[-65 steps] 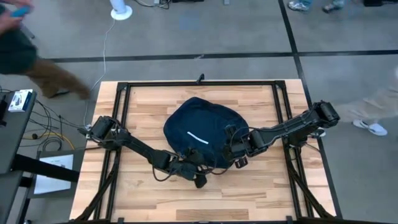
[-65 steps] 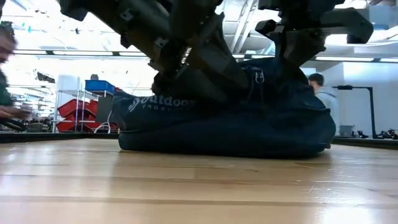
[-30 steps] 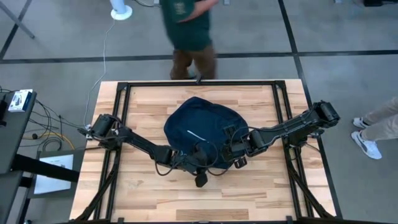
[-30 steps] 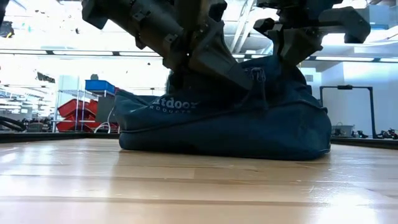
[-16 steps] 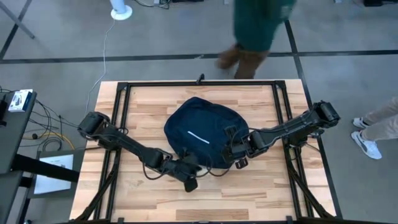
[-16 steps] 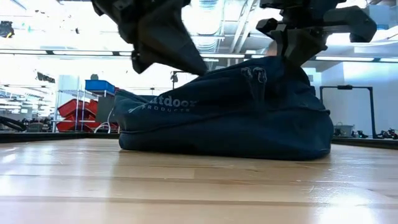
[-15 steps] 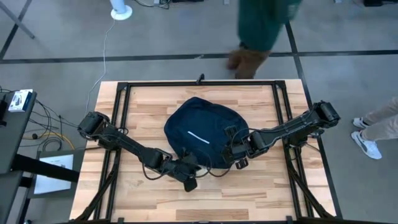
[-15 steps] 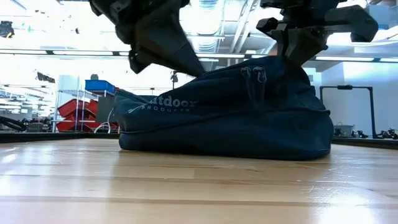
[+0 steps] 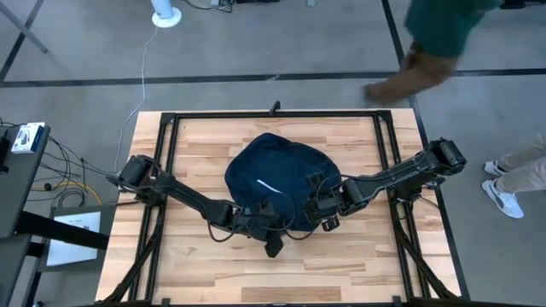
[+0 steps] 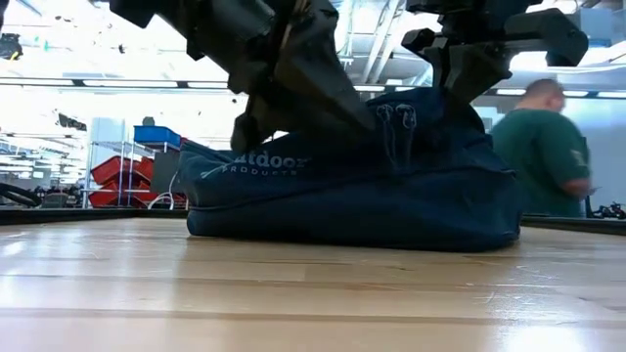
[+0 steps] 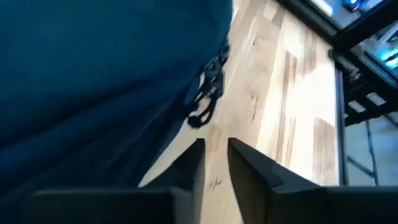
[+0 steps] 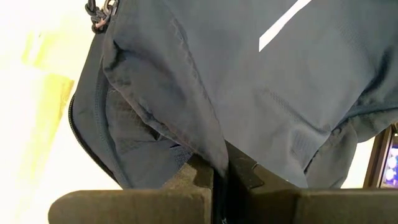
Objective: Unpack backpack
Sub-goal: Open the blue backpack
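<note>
The backpack (image 9: 277,181) lies near the middle of the counter (image 9: 205,136), a large rounded bag of dark navy fabric marked with a short white stripe (image 9: 266,188) and, on the side seen in the low view, white lettering (image 10: 256,162). Its zip appears closed, with two cord pulls (image 10: 394,117) hanging at the upper edge.

A fold of fabric is pinched tight by the right pincer (image 12: 221,167), whose fingers are seen closed together on the cloth at the bag's near right edge. The left pincer (image 11: 216,155) is held just beside the bag's near left edge with its fingers a narrow gap apart and nothing between them; a dark cord pull (image 11: 207,93) lies just ahead of it.

The main risk is judged to be a missed pull: the cord is thin and loose, and it could be nudged aside by fingers closing off line. The soft cloth could also slip from the right pincer if the zip is tugged hard, and the whole bag might then be dragged across the wood instead of being opened.
</note>
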